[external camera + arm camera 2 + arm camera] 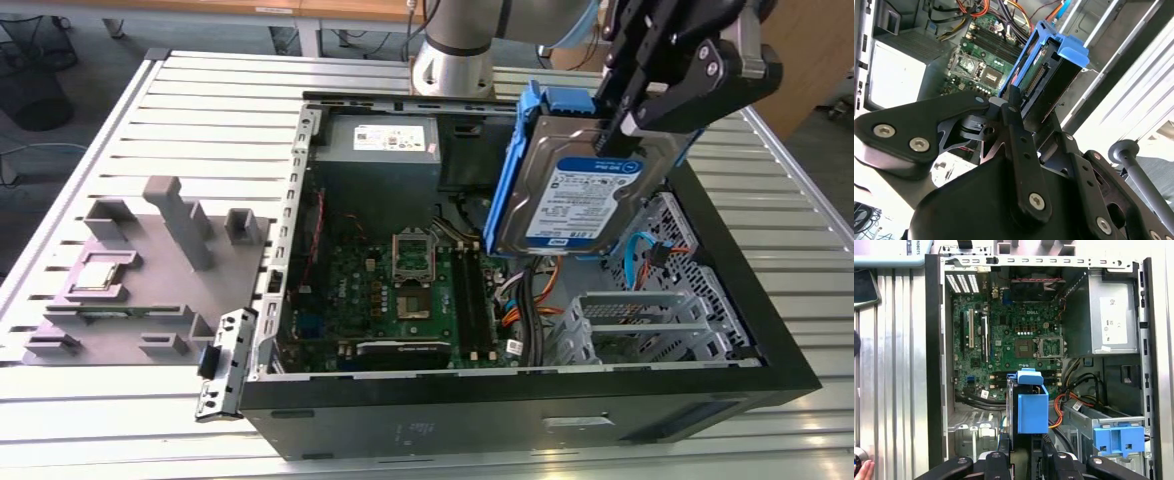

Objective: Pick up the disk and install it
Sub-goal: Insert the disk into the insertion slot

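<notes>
The disk (577,195), a silver hard drive with a white and blue label and blue carrier rails, hangs upright in the air above the open computer case (534,410). My gripper (622,133) is shut on its upper end. In the second wrist view the disk (1046,75) points down toward the motherboard (981,62), clamped between my black fingers (1013,107). Seen edge-on in the first wrist view, the disk (1032,407) hovers over the case's interior, beside the metal drive bay (1104,417).
Inside the case lie a grey power-supply box (378,150), the motherboard (400,285), orange and blue cables (534,295) and a perforated drive cage (641,320). A blue caddy (1119,439) sits in the bay. A grey fixture (134,270) stands on the slatted table (200,90). A fingertip (864,471) shows at one corner.
</notes>
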Tool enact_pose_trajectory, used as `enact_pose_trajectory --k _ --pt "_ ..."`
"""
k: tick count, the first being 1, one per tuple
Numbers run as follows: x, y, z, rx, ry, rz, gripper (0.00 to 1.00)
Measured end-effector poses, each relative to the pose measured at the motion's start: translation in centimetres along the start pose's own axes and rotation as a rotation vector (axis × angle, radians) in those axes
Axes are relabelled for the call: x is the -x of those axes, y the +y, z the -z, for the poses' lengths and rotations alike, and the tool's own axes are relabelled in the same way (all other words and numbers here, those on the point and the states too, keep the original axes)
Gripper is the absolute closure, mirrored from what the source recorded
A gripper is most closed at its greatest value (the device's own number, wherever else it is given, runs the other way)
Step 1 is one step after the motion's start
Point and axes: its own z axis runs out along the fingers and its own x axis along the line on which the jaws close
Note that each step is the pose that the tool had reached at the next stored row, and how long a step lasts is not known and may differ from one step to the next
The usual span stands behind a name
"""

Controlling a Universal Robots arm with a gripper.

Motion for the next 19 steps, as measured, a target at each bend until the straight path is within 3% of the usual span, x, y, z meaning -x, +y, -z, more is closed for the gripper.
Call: enact_pose_trajectory --k 9,19 --pt "-1.44 -0.15 0.05 -0.0001 -0.0002 0.0 0.65" --pt "-1.44 -0.27 0.06 0.0004 0.0001 0.0 0.65"
